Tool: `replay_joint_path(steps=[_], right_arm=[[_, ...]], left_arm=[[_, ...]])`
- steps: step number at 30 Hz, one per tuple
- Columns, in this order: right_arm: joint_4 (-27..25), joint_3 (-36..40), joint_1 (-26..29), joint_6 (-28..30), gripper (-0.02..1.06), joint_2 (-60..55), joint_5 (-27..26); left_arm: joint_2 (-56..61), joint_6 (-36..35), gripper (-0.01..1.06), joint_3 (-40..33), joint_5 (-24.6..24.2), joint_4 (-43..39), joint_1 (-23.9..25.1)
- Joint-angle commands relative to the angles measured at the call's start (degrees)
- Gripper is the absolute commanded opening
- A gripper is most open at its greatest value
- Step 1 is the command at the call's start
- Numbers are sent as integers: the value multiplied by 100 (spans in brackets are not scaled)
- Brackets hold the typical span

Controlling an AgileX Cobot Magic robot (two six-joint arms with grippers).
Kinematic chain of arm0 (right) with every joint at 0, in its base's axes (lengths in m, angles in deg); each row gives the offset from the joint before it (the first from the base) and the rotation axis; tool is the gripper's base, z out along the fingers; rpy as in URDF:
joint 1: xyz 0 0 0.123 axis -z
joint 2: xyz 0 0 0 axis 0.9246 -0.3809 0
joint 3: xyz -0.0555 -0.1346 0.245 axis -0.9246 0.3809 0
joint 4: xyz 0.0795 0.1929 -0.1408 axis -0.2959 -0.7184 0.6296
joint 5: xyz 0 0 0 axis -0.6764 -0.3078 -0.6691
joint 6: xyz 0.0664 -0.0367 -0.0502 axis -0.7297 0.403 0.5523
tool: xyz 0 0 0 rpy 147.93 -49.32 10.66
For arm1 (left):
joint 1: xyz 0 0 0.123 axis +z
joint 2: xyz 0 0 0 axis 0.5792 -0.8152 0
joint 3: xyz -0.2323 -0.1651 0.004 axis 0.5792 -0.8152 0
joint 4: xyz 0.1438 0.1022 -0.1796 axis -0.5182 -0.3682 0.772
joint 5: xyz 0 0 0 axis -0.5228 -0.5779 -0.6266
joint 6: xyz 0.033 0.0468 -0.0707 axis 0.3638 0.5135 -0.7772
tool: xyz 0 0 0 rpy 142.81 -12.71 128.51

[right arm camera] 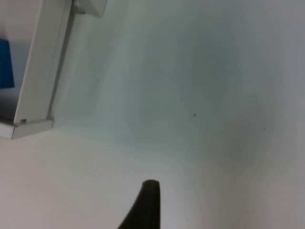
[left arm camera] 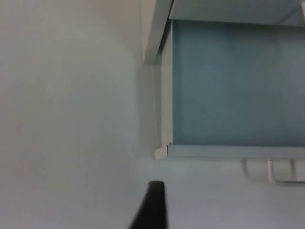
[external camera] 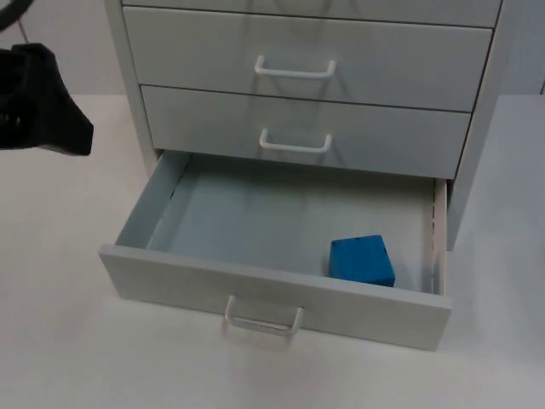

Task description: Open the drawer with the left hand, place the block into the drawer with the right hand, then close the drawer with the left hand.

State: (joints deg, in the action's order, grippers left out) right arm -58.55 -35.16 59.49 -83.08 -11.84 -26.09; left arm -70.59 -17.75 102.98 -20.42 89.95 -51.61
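The white cabinet's bottom drawer (external camera: 272, 288) stands pulled out, its white handle (external camera: 262, 322) facing the table's front. A blue block (external camera: 362, 260) lies inside it, at the front right corner of the pale blue floor. My left gripper (external camera: 51, 111) hangs above the table to the left of the cabinet, apart from the drawer. In the left wrist view the drawer's left front corner (left arm camera: 164, 151) and its handle (left arm camera: 271, 171) show. My right gripper (right arm camera: 147, 210) is over bare table to the right of the drawer's right wall (right arm camera: 40, 71), and an edge of the blue block (right arm camera: 5, 64) shows beyond that wall.
Two shut drawers (external camera: 306, 128) with white handles sit above the open one. White table (external camera: 77, 358) lies in front of the cabinet and on both sides of it.
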Motion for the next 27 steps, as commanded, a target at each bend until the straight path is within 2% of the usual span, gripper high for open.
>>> replay_joint_path(steps=[1, 2, 3, 4, 7, 9, 11, 13, 14, 15, 17, 18, 19, 20, 23, 24, 27], right_arm=[[20, -27, -10, 5, 82, 25, 25], [20, -27, -10, 5, 82, 25, 25], [20, -27, -10, 5, 82, 25, 25], [20, -27, -10, 5, 82, 25, 25], [20, -27, -10, 5, 82, 25, 25], [20, -27, -10, 5, 82, 25, 25], [20, -27, -10, 5, 82, 25, 25], [20, -27, -10, 5, 82, 25, 25], [20, -27, -10, 5, 82, 25, 25], [20, -27, -10, 5, 82, 25, 25], [20, -27, -10, 5, 82, 25, 25], [20, -27, -10, 5, 82, 25, 25], [20, -27, -10, 5, 82, 25, 25], [20, -27, -10, 5, 82, 25, 25], [20, -27, -10, 5, 82, 25, 25], [20, -27, -10, 5, 82, 25, 25], [20, -27, -10, 5, 82, 25, 25]], left_arm=[[-218, 40, 55, -27, 123, 181, 29], [-310, 40, 36, -27, 165, 194, 29], [-416, 40, 12, -27, 233, 269, 29], [-529, 127, 0, -27, 362, 321, 29], [-758, 417, 1, -27, 622, 349, 29], [-1101, 903, 1, -27, 651, 393, 29], [-1266, 1059, 1, -27, 640, 512, 29], [-1609, 1688, 1, -27, 568, 920, -50], [-1741, 2238, 1, -27, 568, 1128, -176], [-1741, 2238, 1, -27, 568, 1128, -176], [-2027, 3455, 1, -27, 725, 1814, -542], [-2192, 4066, 1, -27, 847, 1930, -903], [-2310, 4340, 0, -27, 944, 1833, -1142], [-2310, 4340, 0, -27, 944, 1833, -1142], [-2605, 4481, 0, -27, 1352, 1175, -1757], [-2605, 4481, 0, -27, 1352, 1175, -1757], [-2891, 4470, 0, -17, 1829, 417, -2218]])
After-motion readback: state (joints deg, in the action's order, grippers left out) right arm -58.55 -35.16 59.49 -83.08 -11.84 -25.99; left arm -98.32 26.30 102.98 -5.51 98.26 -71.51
